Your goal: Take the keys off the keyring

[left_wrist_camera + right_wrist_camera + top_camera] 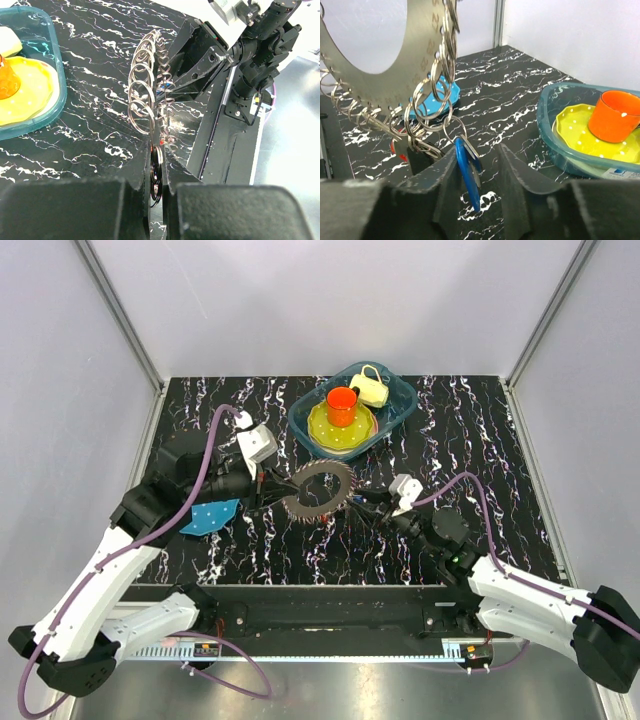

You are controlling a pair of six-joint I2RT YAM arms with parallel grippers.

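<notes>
The keyring (318, 491) is a wide flat metal loop with numbered holes, fringed with split rings and keys, held upright above the table. My left gripper (276, 496) is shut on its left edge; in the left wrist view the keyring (159, 90) runs edge-on away from the gripper (158, 172). My right gripper (362, 502) is at the loop's right side. In the right wrist view the keyring (390, 65) hangs overhead and a blue-headed key (468, 172) dangles between the open jaws of the gripper (477, 170), against the left finger (442, 185).
A teal tray (400, 405) at the back holds a yellow plate (335, 430), an orange cup (341, 405) and a cream cup (372, 387). A blue disc (210, 515) lies on the table left of the keyring. Grey walls enclose the table.
</notes>
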